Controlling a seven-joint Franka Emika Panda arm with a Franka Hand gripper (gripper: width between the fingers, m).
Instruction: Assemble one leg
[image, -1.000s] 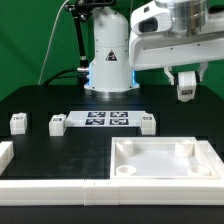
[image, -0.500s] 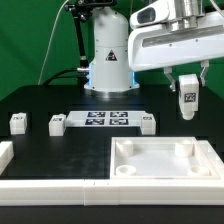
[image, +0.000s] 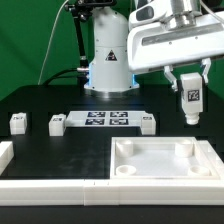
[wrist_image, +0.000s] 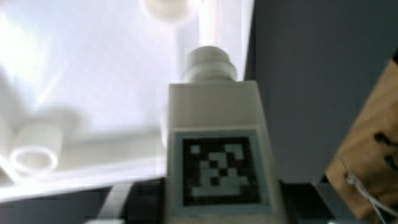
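My gripper (image: 191, 84) is shut on a leg (image: 192, 103), a small white block with a black-and-white tag, and holds it in the air above the far right corner of the large white tray-like piece (image: 205, 167). In the wrist view the held leg (wrist_image: 217, 140) fills the middle, tag facing the camera, its round peg pointing toward the tray (wrist_image: 89, 70); a corner socket (wrist_image: 39, 140) shows beside it. Three more legs stand on the table: one (image: 18, 122) at the exterior view's left, one (image: 56, 123) beside the marker board, one (image: 147, 122) at its other end.
The marker board (image: 103, 120) lies at mid table in front of the arm's white base (image: 108, 60). A low white rail (image: 50, 184) runs along the front edge and up the left side. A brown object (wrist_image: 370, 140) shows at the wrist view's edge.
The gripper has come down with the leg in it, and the leg now hangs lower and closer to the tray's far right corner. The other legs have not moved.
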